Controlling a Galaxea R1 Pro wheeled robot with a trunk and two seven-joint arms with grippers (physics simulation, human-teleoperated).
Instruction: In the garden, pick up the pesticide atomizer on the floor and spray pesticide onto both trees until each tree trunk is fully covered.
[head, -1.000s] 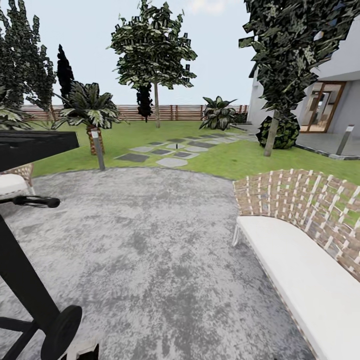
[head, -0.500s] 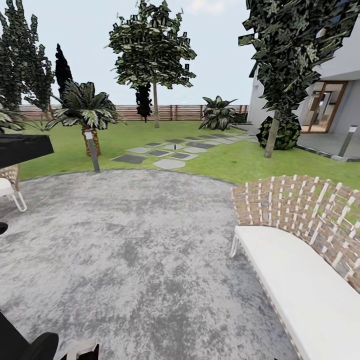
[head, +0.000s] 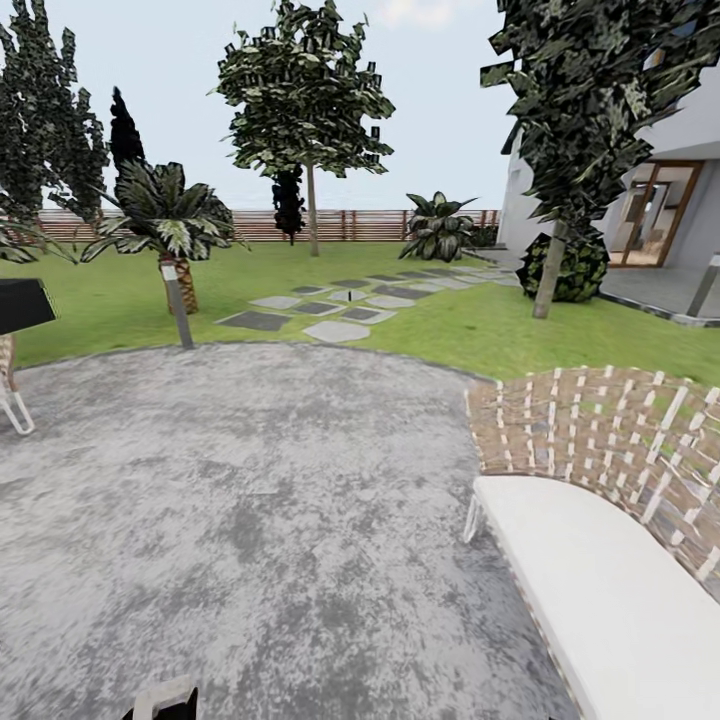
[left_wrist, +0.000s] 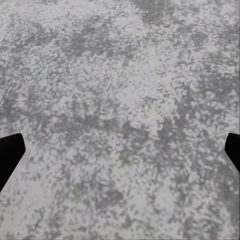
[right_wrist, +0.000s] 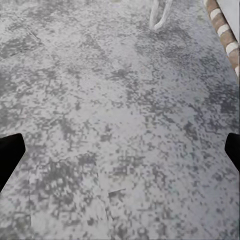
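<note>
Paving (head: 280, 520): you stand on grey blotchy stone, and it spreads out in front of you.
Lawn (head: 480, 335): green grass starts past the paving, with flat stepping stones (head: 335, 305) laid across it.
Fence (head: 350, 225): brown slats run along the far side of the lawn.
Trees: one leafy tree (head: 305, 95) stands far off near the fence; another tree (head: 590, 110) leans on the right, near the house (head: 660, 200).
Palm (head: 165, 220): a short one grows on the left, just behind a thin post (head: 178, 305).
Bench (head: 600, 520): a woven seat with a white cushion sits close on your right.
Atomizer: you cannot pick it out on the grass.
Left gripper (left_wrist: 120, 150): its dark tips sit far apart over the stone, wide open and holding nothing.
Right gripper (right_wrist: 120, 150): spread wide too, with nothing between the tips, over stone near a white bench leg (right_wrist: 160, 15).
</note>
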